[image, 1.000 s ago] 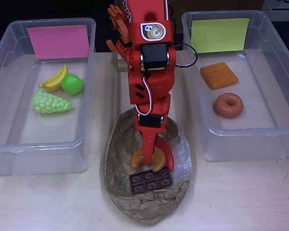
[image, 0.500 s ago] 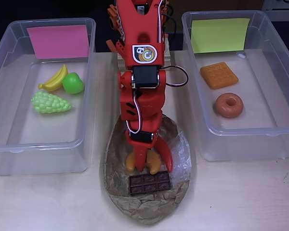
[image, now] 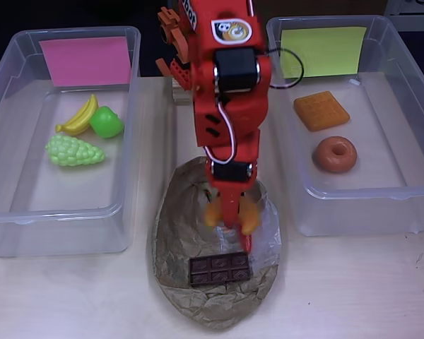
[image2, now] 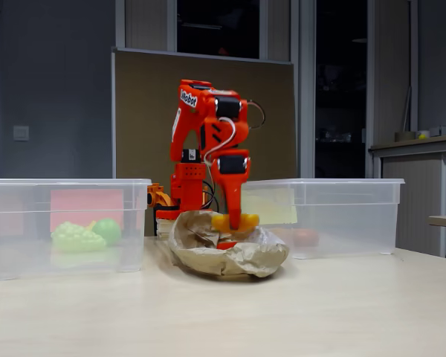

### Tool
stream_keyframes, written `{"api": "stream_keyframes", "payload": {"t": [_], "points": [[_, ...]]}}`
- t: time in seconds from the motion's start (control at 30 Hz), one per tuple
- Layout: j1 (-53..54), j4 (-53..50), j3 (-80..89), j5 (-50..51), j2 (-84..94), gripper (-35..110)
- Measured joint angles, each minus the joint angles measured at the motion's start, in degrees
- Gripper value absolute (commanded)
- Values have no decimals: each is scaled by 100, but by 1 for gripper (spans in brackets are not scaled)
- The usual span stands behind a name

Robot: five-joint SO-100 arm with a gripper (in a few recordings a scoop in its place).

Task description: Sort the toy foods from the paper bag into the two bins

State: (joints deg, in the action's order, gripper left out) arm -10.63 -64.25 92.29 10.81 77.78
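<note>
pale wood counter fills the near ground, and nearest on it lies the crumpled paper bag, its mouth open upward. a dark chocolate bar lies flat in the bag's near end. just beyond it the orange gripper hangs over the bag, closed on an orange croissant whose two ends poke out either side of the fingers; in the fixed view it sits just above the bag's rim.

risks, as i judge them: the hold looks to be on the thin middle of a curved, slick toy, so it could pivot or slip out and drop back in the bag or onto the counter on the way across. a low swing might catch the bag's rim or clip a bin wall.

farther back, the bin with the pink label holds grapes, an apple and a banana; the bin with the yellow-green label holds a donut and a waffle.

the arm hides part of the bag's far end, so anything lying there can't be made out. how far the fingers wrap the croissant is blurred.
</note>
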Motion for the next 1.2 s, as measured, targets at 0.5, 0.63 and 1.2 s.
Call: {"api": "stream_keyframes", "payload": {"t": [0.5, 0.63, 1.2], "points": [[-1564, -1564, 1863, 1951, 4553, 7], [-2461, -1828, 2145, 3059, 5115, 7], [-5862, -404, 2549, 8648, 3313, 6]]}}
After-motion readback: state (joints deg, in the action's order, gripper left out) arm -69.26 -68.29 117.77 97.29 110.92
